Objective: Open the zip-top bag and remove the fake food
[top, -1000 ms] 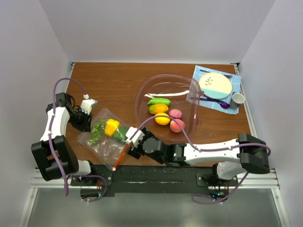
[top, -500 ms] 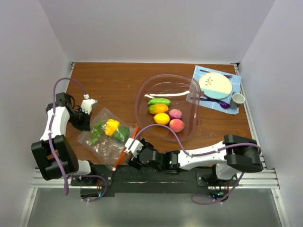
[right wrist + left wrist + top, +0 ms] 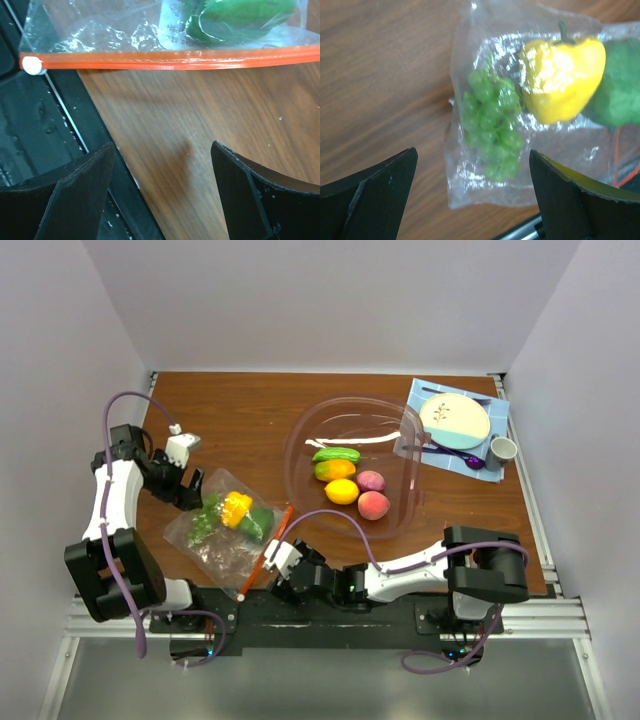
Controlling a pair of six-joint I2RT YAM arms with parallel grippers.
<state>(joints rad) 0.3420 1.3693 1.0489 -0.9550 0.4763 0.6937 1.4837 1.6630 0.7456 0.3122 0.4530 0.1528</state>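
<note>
You're looking down on a dark brown wood-grain tabletop (image 3: 230,410), boxed in on three sides by plain pale walls: a back wall (image 3: 330,300), a left wall (image 3: 50,360) and a right wall (image 3: 590,360). The light is soft and even. An aluminium rail (image 3: 565,620) runs along the near edge, with grey floor (image 3: 330,690) below it

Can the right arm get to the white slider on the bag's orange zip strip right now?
Probably yes. The right gripper is open beside the zip strip, with nothing between it and the white slider. The slider lies at the edge of the black rail, which may crowd the fingers.
</note>
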